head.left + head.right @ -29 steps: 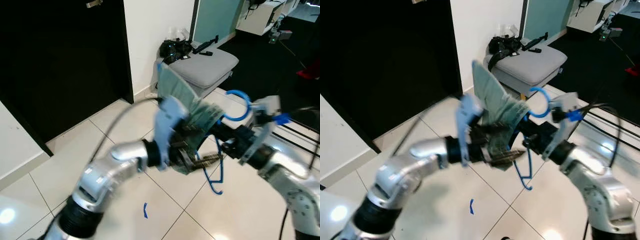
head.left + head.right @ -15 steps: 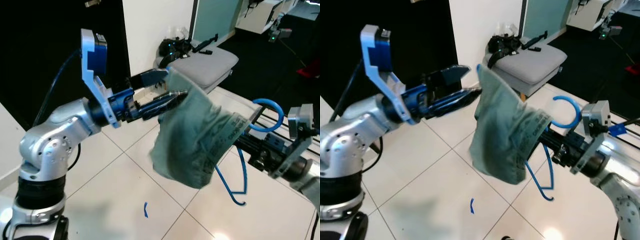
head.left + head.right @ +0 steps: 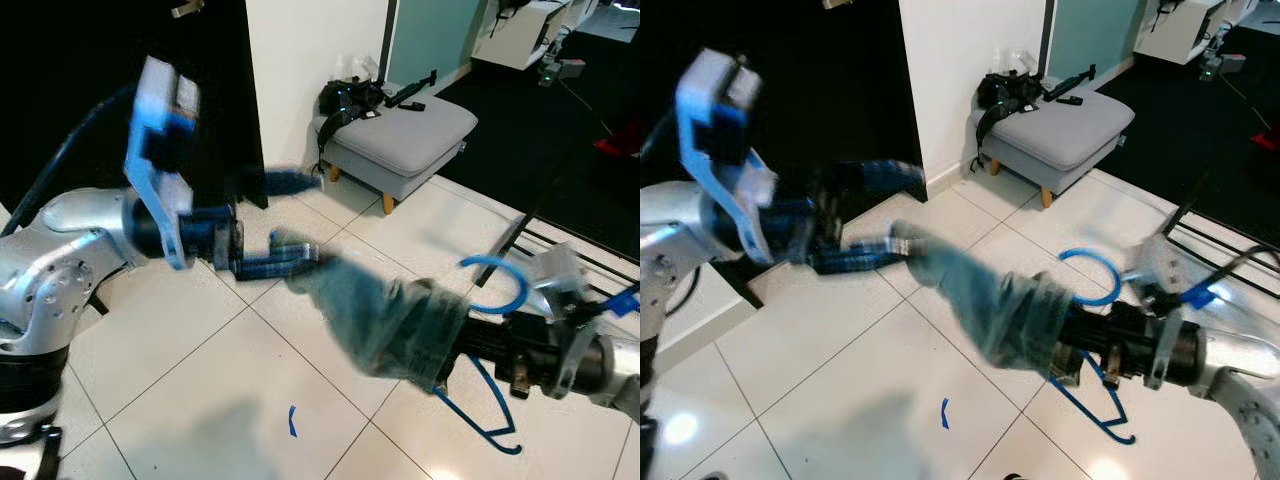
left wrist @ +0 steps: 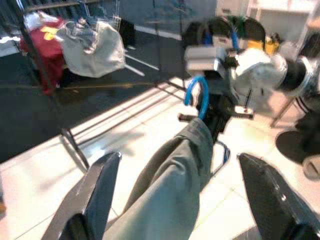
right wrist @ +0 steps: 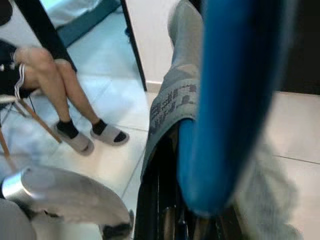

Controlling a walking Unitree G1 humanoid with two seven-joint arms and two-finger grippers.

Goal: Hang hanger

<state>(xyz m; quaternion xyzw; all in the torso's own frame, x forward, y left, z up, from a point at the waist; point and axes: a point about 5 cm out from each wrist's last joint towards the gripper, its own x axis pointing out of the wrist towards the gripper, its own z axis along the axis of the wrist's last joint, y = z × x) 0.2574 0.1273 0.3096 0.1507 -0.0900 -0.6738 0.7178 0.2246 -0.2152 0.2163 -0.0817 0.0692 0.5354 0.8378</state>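
Nearest, the right gripper (image 3: 470,350) had its jaws pressed together on the blue hanger (image 3: 487,300), whose hook curled above them and whose lower bar hung over the tiled floor (image 3: 200,390). From it a grey-green garment (image 3: 400,320) stretched across, off the floor, to the left gripper (image 3: 285,262). That end was blurred; the left wrist view showed the fingers (image 4: 102,187) spread wide either side of the cloth. Beyond stood a grey footstool (image 3: 405,135) carrying a dark bag (image 3: 350,98).
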